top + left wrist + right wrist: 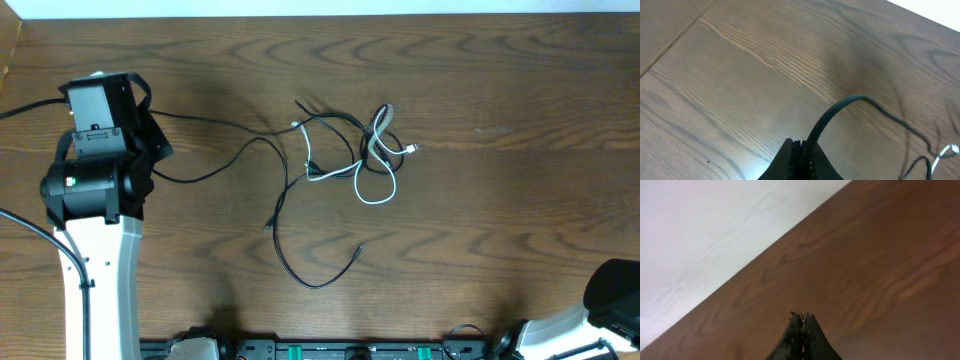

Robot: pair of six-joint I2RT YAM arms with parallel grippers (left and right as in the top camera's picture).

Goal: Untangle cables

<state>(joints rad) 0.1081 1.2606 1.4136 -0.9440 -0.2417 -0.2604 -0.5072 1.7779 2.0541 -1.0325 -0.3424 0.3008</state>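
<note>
The cables (pixel 350 150) lie tangled at the table's middle: thin black cords knotted with one white cord (pixel 375 190). A loose black loop (pixel 300 270) trails toward the front. My left gripper (pixel 802 145) is shut on a black cable (pixel 840 105), which arches out of the jaws and runs off to the right toward the tangle. From above, that gripper (pixel 152 135) sits at the far left, with the black cable (pixel 220 125) stretching from it to the knot. My right gripper (pixel 802 315) is shut with nothing in it, over bare wood away from the cables.
The left arm's white base (pixel 100 280) stands at the front left, with thick black arm wires (pixel 30 105) beside it. The right arm (pixel 600 310) is at the front right corner. The table's far edge (pixel 320 14) borders a white floor.
</note>
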